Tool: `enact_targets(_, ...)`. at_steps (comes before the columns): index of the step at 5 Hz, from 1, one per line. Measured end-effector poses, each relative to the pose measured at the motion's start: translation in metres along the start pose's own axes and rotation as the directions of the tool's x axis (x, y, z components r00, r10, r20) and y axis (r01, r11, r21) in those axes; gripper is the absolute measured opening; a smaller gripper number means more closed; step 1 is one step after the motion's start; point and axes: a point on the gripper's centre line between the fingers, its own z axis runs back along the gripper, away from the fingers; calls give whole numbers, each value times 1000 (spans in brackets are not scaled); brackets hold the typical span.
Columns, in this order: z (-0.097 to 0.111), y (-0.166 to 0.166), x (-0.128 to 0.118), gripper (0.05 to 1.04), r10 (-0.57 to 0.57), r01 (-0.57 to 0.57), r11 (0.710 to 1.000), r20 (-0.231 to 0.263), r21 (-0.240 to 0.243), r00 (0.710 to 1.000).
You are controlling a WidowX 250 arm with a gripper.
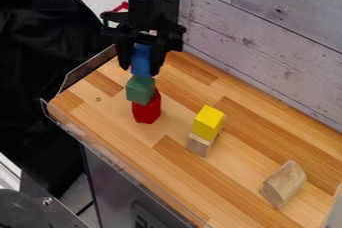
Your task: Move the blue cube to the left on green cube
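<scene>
At the upper left of the table, the gripper (141,61) hangs down with its fingers closed on either side of the blue cube (141,62). Directly beneath the blue cube is the green cube (140,91), and the blue one's lower edge meets the green one's top in this view; whether they touch I cannot tell. The green cube rests on a red block (147,109) that stands on the wooden table.
A yellow cube (209,121) sits on a small plain wooden block (199,144) right of the red block. A larger wooden block (283,184) lies at the lower right. The table (180,172) has a transparent rim along its left side and a plank wall behind.
</scene>
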Motion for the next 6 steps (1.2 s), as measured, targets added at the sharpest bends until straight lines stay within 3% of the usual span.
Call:
enact_targets(2, 1, 6, -13, 562, 12, -12, 1000, -7, -2, 1000)
enact_targets(6, -8, -3, -2, 562, 2, -2, 1000, -4, -26, 1000)
